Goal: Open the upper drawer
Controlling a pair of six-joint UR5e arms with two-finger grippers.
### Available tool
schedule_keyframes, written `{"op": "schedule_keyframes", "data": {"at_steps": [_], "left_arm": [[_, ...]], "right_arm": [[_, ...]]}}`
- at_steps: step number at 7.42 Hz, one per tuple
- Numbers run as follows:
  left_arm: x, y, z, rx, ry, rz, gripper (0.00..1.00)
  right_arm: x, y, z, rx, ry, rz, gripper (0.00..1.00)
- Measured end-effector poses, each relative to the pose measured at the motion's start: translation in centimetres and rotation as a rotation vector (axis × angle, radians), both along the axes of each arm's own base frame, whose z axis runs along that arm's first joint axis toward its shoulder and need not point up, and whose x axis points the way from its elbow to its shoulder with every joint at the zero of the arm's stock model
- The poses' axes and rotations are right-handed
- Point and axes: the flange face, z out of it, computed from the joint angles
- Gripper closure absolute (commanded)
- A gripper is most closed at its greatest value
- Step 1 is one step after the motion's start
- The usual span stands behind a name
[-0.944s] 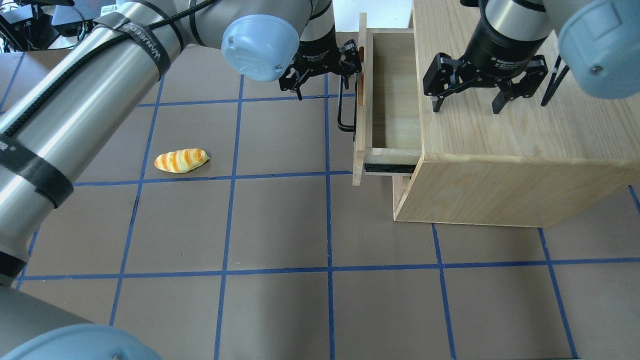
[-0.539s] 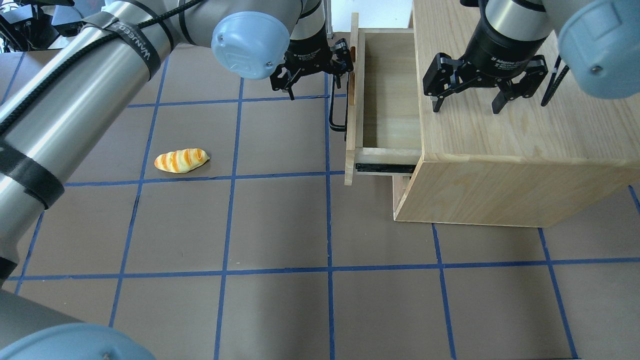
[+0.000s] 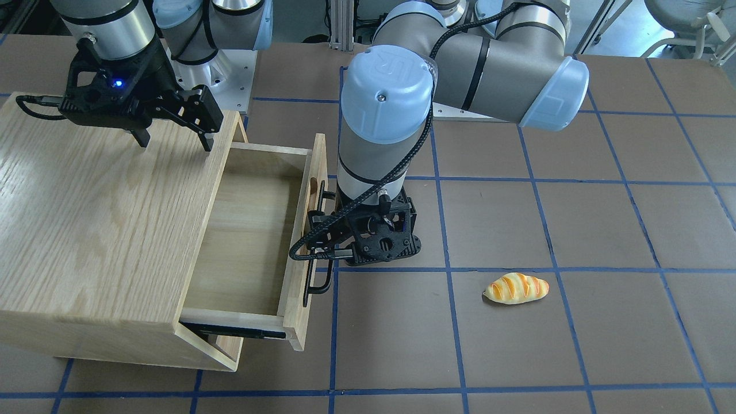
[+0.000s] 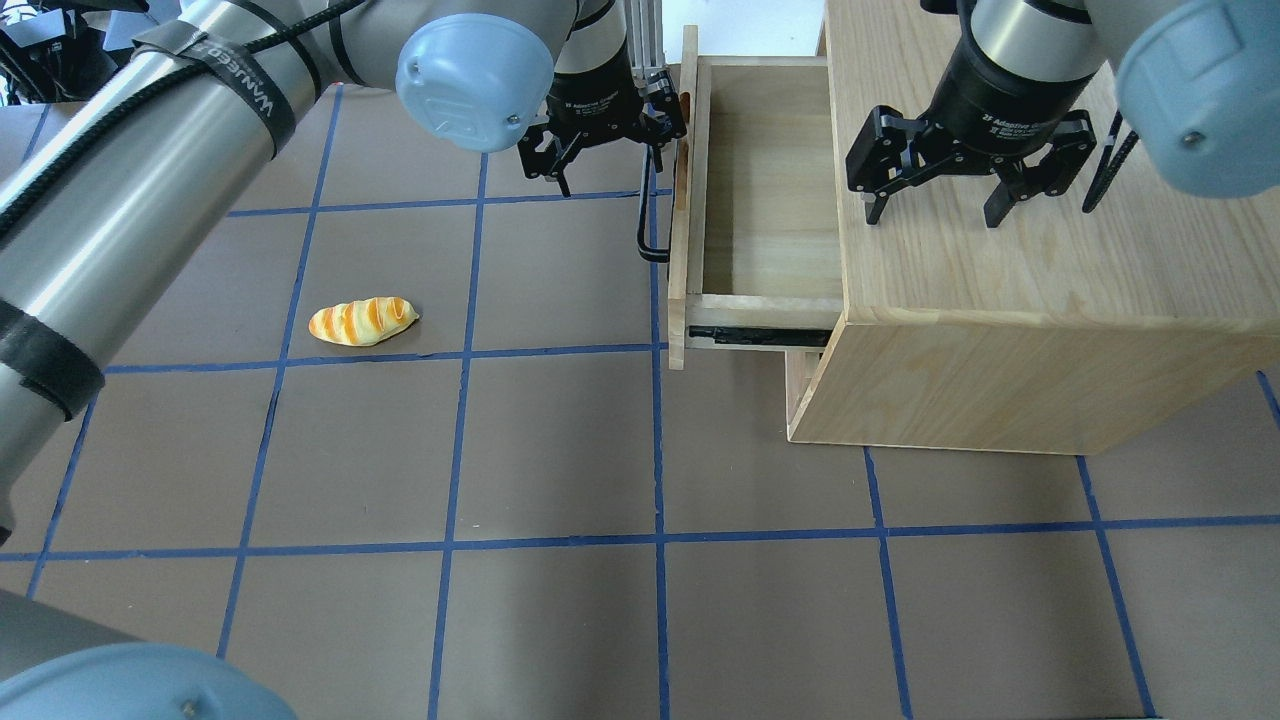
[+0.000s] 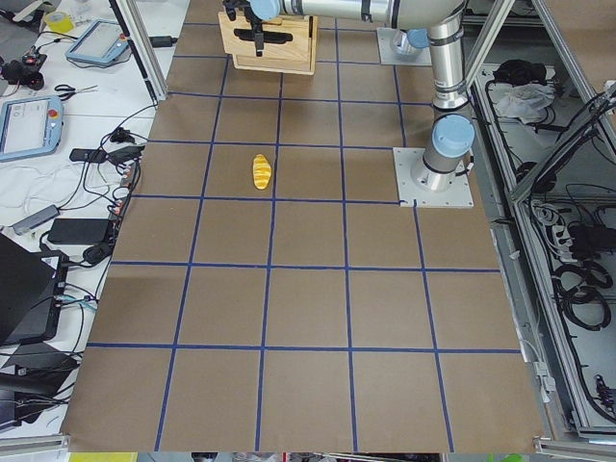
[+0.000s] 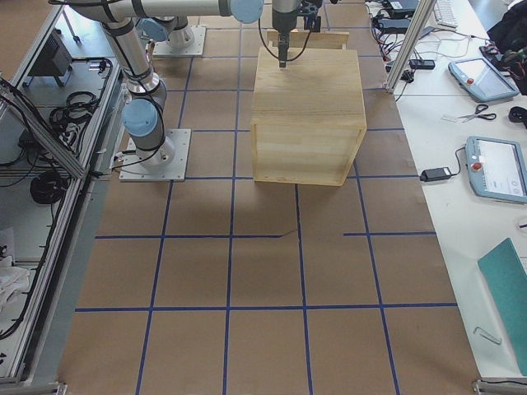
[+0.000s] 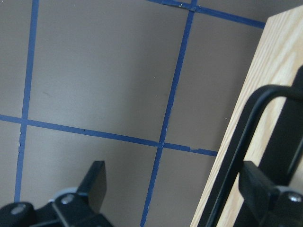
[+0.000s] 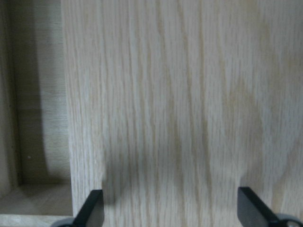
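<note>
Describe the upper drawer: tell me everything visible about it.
The shallow light-wood upper drawer stands pulled well out of the oak-grain cabinet, level, riding on a black slide rail. Its inside shows bare and empty. The flat front panel has an oval notch in its top edge and a long black metal bar handle on its outer face. The open left gripper has one of its fingers hooked behind that handle.
</note>
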Motion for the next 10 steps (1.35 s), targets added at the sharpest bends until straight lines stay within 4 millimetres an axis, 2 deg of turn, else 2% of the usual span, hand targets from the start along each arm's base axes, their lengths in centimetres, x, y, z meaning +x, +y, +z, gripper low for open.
{"op": "schedule_keyframes", "data": {"at_steps": [3,5,8,10], "left_arm": [[1.7,-0.6,-0.1,0.008,0.001,0.035,0.00],[2.0,-0.3,0.6,0.002,0.007,0.045,0.00],[2.6,1.1,3.6,0.008,0.003,0.058,0.00],[4.5,3.0,6.9,0.022,-0.033,0.048,0.00]], "right_arm": [[0.0,0.0,0.0,0.000,0.000,0.000,0.00],[0.0,0.0,0.0,0.000,0.000,0.000,0.00],[0.0,0.0,0.0,0.000,0.001,0.000,0.00],[0.0,0.0,0.0,0.000,0.000,0.000,0.00]]}}
